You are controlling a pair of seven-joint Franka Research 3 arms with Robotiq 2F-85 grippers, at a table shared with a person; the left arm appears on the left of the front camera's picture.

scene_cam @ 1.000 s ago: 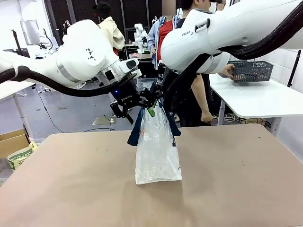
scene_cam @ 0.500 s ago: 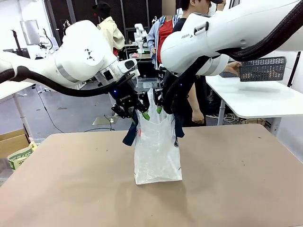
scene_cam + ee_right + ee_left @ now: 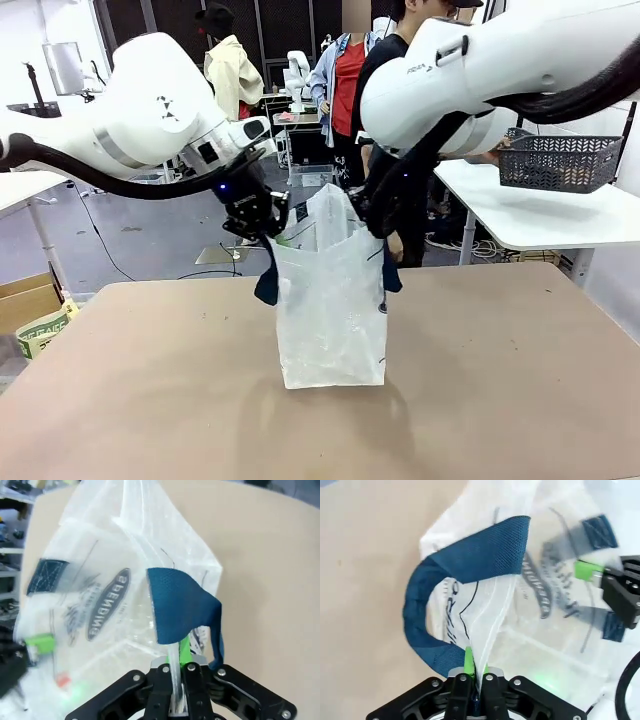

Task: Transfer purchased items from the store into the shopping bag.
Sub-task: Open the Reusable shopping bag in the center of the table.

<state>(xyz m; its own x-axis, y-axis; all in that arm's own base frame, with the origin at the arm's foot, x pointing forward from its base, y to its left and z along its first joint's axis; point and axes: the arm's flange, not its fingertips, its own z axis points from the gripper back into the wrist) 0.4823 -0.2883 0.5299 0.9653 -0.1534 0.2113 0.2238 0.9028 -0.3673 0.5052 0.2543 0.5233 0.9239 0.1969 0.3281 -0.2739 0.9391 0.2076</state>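
Observation:
The shopping bag (image 3: 330,310), clear plastic with navy handles and print, stands upright mid-table with its mouth spread. My left gripper (image 3: 268,226) is shut on its left rim, beside a hanging handle (image 3: 267,283). My right gripper (image 3: 378,218) is shut on the right rim. In the left wrist view the gripper (image 3: 474,674) pinches the plastic edge under the looped handle (image 3: 470,570). The right wrist view shows that gripper (image 3: 178,674) clamped on the rim below the other handle (image 3: 182,610). A person's hand (image 3: 495,155) holds the store (image 3: 560,162), a dark lattice basket, at the far right. The purchased items are hidden.
The brown table (image 3: 500,400) has free room all around the bag. A white side table (image 3: 540,215) stands at the right under the basket. People stand behind the bag. A cardboard box (image 3: 28,300) sits on the floor at the left.
Both grippers closed on the bag's rims and drew apart, spreading its mouth. The person moved the basket to the right, above the white table.

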